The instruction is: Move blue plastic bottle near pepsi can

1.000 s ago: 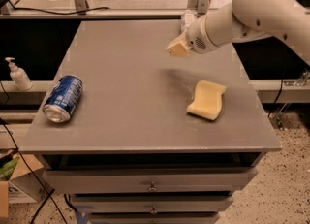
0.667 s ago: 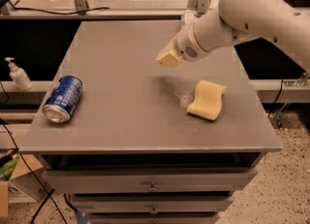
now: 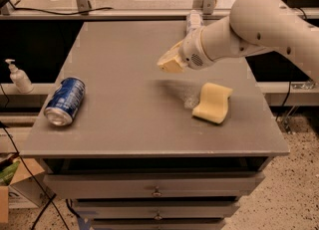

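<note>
The blue plastic bottle (image 3: 193, 21) is a small clear bottle that stands upright near the table's far edge. Its lower part is hidden behind my arm. The pepsi can (image 3: 65, 100) lies on its side at the table's left edge, its silver end facing the front. My gripper (image 3: 169, 62) hovers over the middle of the table. It is in front of and a little left of the bottle, and far to the right of the can. Nothing shows in it.
A yellow sponge (image 3: 213, 103) lies on the grey table (image 3: 124, 139) to the right of centre, just below my gripper. A white pump-dispenser bottle (image 3: 19, 76) stands off the table on a ledge to the left. Drawers sit under the table top.
My gripper has moved left and down toward the table's middle, away from the bottle. The bottle, can and sponge have not moved.
</note>
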Robot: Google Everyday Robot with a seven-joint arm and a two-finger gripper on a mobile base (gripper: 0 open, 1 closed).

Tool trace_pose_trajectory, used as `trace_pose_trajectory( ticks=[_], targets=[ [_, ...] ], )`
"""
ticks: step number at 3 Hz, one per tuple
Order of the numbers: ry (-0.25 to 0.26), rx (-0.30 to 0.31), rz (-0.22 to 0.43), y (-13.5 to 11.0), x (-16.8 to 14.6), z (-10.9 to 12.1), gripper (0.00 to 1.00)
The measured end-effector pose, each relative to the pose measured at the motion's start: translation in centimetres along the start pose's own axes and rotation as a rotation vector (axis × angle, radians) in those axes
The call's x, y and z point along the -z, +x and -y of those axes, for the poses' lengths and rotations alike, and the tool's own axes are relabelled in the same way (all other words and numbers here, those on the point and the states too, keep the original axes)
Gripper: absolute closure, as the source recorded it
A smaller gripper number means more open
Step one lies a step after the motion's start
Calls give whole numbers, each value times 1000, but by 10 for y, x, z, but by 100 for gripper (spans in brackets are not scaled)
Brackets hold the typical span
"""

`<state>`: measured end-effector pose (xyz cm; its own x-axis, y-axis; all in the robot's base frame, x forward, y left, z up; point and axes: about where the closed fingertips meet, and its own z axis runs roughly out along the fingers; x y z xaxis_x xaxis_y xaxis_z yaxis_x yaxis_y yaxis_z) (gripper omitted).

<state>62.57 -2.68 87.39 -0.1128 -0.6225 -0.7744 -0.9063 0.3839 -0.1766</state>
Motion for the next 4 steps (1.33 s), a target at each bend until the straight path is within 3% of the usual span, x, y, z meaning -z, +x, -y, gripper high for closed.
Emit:
trace_pose_trajectory(
  ticks=[2,3,4],
  targets=[
    [-8,0,3,-2,-3,-3,13],
    [-11,1,3,-3,-4,-4,0],
    [-11,1,3,-3,-4,-4,0]
  ],
)
